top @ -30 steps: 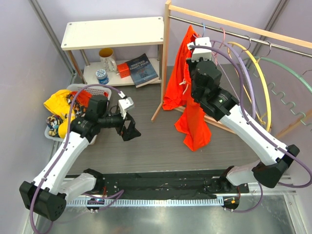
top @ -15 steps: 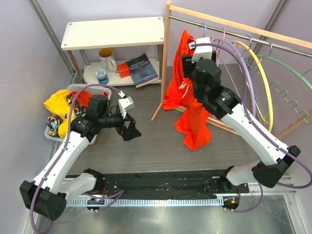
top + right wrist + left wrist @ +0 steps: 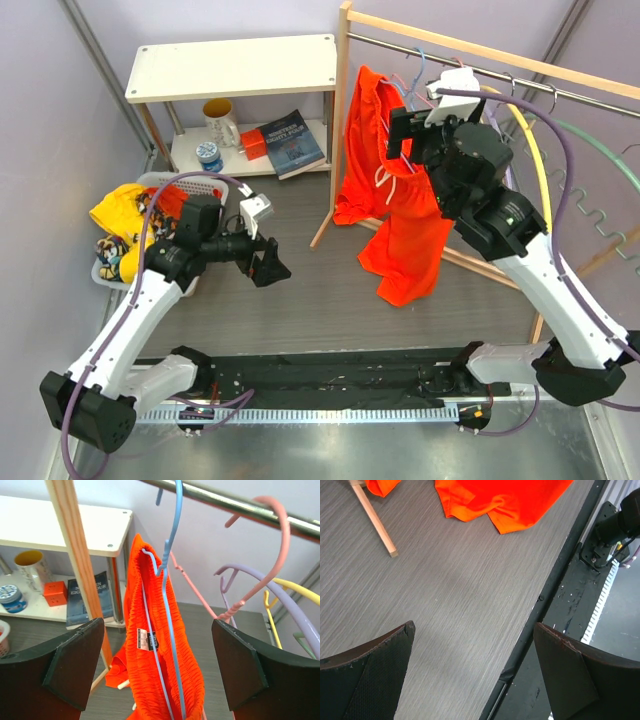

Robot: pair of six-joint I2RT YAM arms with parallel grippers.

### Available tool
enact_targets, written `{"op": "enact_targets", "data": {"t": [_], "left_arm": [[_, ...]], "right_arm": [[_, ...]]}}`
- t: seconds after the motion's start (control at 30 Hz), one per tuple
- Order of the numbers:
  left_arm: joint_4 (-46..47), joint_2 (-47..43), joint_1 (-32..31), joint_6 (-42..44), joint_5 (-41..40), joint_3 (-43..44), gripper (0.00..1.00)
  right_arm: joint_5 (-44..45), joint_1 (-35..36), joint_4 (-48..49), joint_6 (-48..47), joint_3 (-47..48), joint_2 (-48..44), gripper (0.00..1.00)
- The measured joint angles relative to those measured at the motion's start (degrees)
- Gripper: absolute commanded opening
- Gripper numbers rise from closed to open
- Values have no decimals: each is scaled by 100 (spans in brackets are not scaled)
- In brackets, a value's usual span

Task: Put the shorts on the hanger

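Note:
The bright orange shorts point(image 3: 400, 240) hang from the waistband on the light-blue hanger point(image 3: 169, 540), whose hook sits over the metal rail point(image 3: 220, 500). The shorts point(image 3: 160, 670) drape down to the table; their hem shows in the left wrist view point(image 3: 505, 500). My right gripper point(image 3: 400, 128) is open and empty, level with the waistband and a short way back from it; in the right wrist view point(image 3: 157, 627) the jaws stand wide either side of the shorts without touching. My left gripper point(image 3: 268, 262) is open and empty, low over the table left of the shorts point(image 3: 472, 630).
A pink hanger point(image 3: 272, 540), a lilac hanger point(image 3: 260, 580) and a yellow hanger point(image 3: 535, 150) hang right of the blue one. The rack's wooden post point(image 3: 342, 100) stands beside the shorts. A white shelf point(image 3: 230, 65) is far left, and a basket of clothes point(image 3: 120, 215) sits at the left.
My right gripper has drawn back from the hanger top, up and to the right. The shorts stay hanging on the blue hanger. The left arm has barely moved.

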Motion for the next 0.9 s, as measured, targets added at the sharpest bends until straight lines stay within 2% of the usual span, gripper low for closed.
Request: {"op": "enact_targets", "data": {"t": [0.17,0.37,0.5,0.63,0.9], "left_arm": [[-76,2,92,-293,-94,136,100],[-640,461,507,-632,-234,968,100],[-964,743,1228,-730,-72,1202,100],[-1250,765,1707,-809,-57,1198,100],[-1502,730,1963,-579,-348,761,100]], "right_arm": [[-654,0,-214,-61,59,-275,99],[-2568,0,-1250,-573,0,-756,100],[-3786,7,-1978,-835,-697,-1401,100],[-4474,7,-2546,-1047,-1537,-1762,100],[-4990,11,-2855,-1506,-3744,-1768,100]]}}
